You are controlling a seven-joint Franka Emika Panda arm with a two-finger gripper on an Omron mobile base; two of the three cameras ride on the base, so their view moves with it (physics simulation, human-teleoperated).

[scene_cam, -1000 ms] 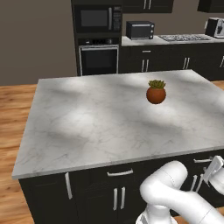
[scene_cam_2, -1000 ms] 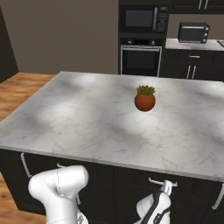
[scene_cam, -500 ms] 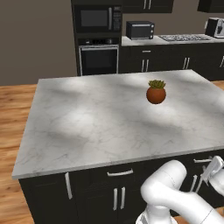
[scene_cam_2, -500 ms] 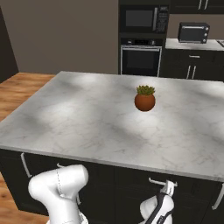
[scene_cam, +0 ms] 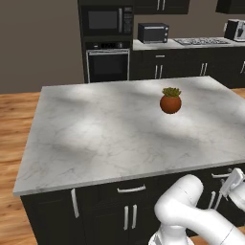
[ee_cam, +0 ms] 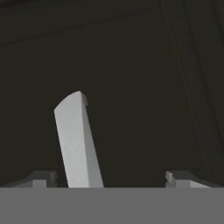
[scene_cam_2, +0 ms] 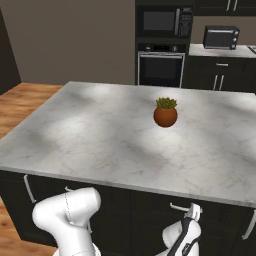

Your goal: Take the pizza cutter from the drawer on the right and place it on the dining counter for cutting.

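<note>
My gripper [scene_cam_2: 192,214] hangs low against the near-black drawer [scene_cam_2: 220,212] front, under the marble top's right end. In the hand view the gripper [ee_cam: 111,177] is open. A silver bar handle [ee_cam: 76,140] slants up between its fingertips [ee_cam: 43,177], nearer the left one, and nothing is gripped. The dark drawer [ee_cam: 131,65] front is shut. From the left base view the hand [scene_cam: 234,184] sits beside the handle [scene_cam: 221,175]. The pizza cutter is hidden. The dining counter is in view.
A marble island [scene_cam: 95,139] with a small potted plant [scene_cam: 170,100] spreads in front of the base. More dark cabinet doors with silver handles [scene_cam: 131,189] run below it. A wall oven [scene_cam: 107,64], a microwave and a toaster oven [scene_cam: 153,32] line the back wall.
The hand has edged slightly to the right along the cabinet front. The jaws stay open.
</note>
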